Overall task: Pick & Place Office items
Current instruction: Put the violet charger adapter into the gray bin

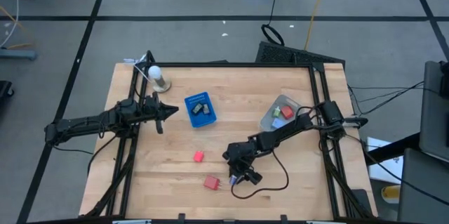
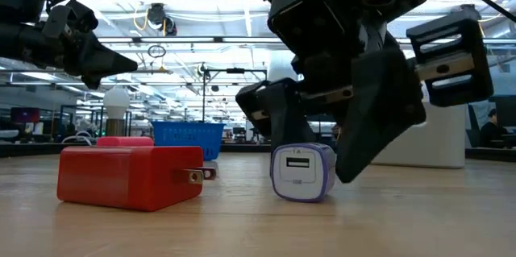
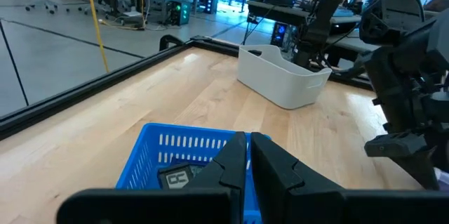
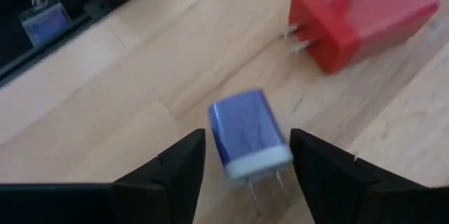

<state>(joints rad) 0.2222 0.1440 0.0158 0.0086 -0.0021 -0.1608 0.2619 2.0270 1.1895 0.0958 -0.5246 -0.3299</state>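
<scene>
A small blue-purple plug-in charger (image 4: 247,134) lies on the wooden table near its near edge, prongs toward my right wrist camera; in the low view the charger (image 2: 301,173) rests on its side. My right gripper (image 4: 247,155) is open and low over it, one finger on either side, with gaps showing. A red charger (image 2: 129,178) lies just left of it, and a smaller red block (image 1: 198,156) sits farther in. My left gripper (image 1: 163,114) is shut and hovers left of the blue tray (image 1: 200,109), which holds black pieces.
A grey translucent bin (image 1: 280,112) with red and green bits sits toward the right, under my right arm. A white bulb-like object (image 1: 158,76) stands at the far left corner. A black frame (image 1: 231,64) rims the table. Bare wood lies between tray and red block.
</scene>
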